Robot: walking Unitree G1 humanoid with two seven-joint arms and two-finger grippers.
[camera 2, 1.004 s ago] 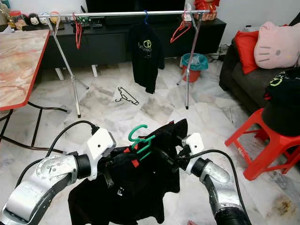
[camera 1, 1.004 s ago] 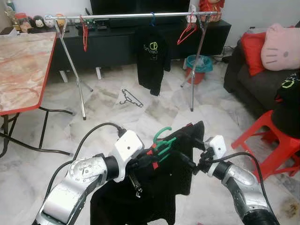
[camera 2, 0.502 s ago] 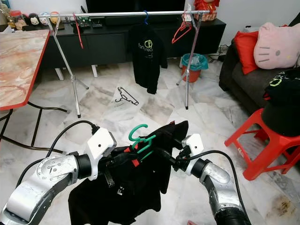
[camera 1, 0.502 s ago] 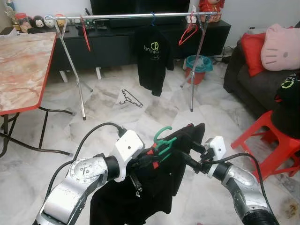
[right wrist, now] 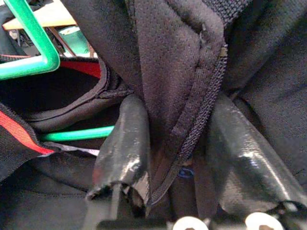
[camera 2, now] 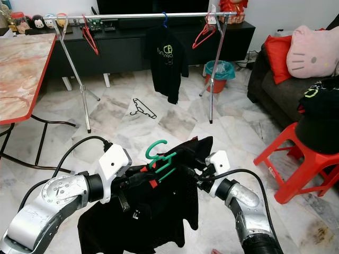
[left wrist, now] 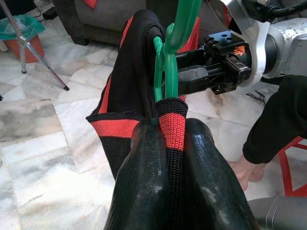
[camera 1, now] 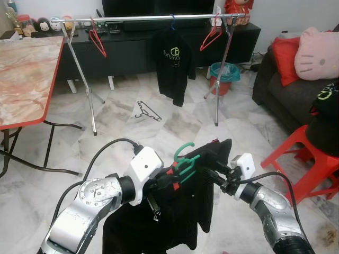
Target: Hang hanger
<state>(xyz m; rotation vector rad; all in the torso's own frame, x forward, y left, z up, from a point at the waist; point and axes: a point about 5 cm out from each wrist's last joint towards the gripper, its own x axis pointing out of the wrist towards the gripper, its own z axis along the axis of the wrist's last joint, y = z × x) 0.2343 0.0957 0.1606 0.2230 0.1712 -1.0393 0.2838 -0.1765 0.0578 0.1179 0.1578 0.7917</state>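
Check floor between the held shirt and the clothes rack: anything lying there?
Yes: a black hanger lies on the tiles between the shirt and the rack, seen in both eye views.

Pale marble floor [camera 1: 122, 124], marble-topped table [camera 1: 24, 74] — red-edged, dark sofa [camera 1: 286, 90], red stool [camera 1: 312, 159]

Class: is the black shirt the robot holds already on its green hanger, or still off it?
On it: the green hanger passes through the black shirt's collar, its hook above; the left claw grips the fabric, the right stands open around it.
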